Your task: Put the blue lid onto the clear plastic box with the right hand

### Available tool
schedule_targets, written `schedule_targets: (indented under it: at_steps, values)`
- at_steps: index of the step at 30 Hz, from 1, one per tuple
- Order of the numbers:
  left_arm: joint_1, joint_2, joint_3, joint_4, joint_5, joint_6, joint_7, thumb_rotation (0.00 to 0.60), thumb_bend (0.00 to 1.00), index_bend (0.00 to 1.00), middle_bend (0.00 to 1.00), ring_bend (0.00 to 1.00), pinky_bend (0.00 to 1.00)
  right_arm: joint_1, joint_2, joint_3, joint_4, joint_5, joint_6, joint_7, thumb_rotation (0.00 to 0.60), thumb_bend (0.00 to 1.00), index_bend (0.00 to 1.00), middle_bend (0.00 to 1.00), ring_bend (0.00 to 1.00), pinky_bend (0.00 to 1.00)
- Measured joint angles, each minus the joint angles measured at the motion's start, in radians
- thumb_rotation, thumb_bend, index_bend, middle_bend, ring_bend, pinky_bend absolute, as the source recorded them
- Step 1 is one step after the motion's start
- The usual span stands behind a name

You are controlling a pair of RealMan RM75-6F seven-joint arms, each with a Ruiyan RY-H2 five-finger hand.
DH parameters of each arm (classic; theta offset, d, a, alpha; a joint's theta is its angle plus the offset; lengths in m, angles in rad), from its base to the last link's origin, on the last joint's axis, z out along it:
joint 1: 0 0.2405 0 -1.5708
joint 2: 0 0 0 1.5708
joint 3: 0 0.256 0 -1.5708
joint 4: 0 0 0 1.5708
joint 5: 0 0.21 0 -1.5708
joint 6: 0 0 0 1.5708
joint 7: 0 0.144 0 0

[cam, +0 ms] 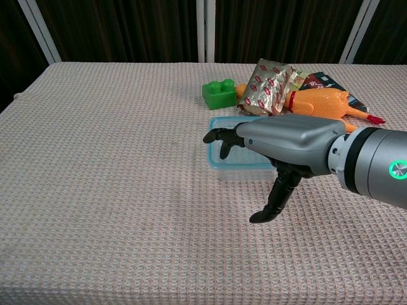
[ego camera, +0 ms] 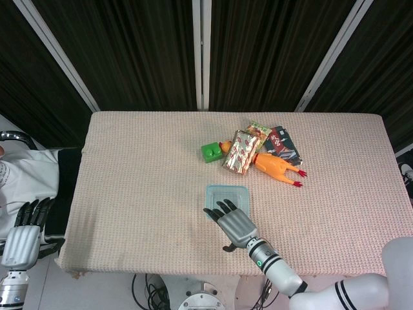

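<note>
The clear plastic box [ego camera: 230,192] stands at the table's middle front with the blue lid [cam: 220,121] lying on its rim. My right hand [ego camera: 233,223] is spread flat, palm down, over the box's near left part. In the chest view the right hand [cam: 286,136] hides most of the box [cam: 224,169], its fingertips reach past the left edge and its thumb points down in front. It holds nothing; I cannot tell whether it touches the lid. My left hand [ego camera: 24,234] hangs off the table at the lower left, fingers straight, holding nothing.
Behind the box lie a green toy brick [ego camera: 210,152], a foil snack packet [ego camera: 240,152], a rubber chicken [ego camera: 277,168] and a dark packet [ego camera: 282,143]. The woven tablecloth [ego camera: 142,181] covers the table.
</note>
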Motion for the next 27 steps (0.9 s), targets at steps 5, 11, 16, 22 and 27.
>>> schedule_targets:
  at_steps: [5,11,16,22,27]
  values:
    - [0.0,0.0,0.0,0.002,0.002,-0.001,-0.001,0.6,0.14,0.07,0.05,0.0,0.0,0.002,-0.016,-0.011,0.019,0.013,0.002,0.001,0.6,0.03,0.0,0.18,0.0,0.0]
    - [-0.001,-0.001,0.0,0.002,0.002,-0.002,0.001,0.6,0.14,0.06,0.05,0.0,0.0,0.001,-0.018,-0.018,0.025,0.019,0.004,0.004,0.6,0.03,0.0,0.18,0.0,0.0]
    - [0.0,0.0,0.0,0.0,0.001,-0.003,0.003,0.6,0.14,0.06,0.05,0.0,0.0,-0.005,-0.007,-0.013,0.018,-0.004,0.009,0.028,0.6,0.03,0.0,0.18,0.0,0.0]
    - [-0.003,0.004,-0.002,-0.007,0.004,-0.004,0.011,0.6,0.14,0.06,0.05,0.0,0.0,-0.018,0.035,0.031,0.004,-0.044,0.027,0.088,0.6,0.03,0.0,0.17,0.0,0.0]
    - [-0.005,0.005,-0.003,-0.013,0.001,-0.009,0.017,0.6,0.14,0.06,0.05,0.0,0.0,0.0,0.05,0.086,0.028,0.006,0.009,0.106,0.6,0.03,0.0,0.17,0.0,0.0]
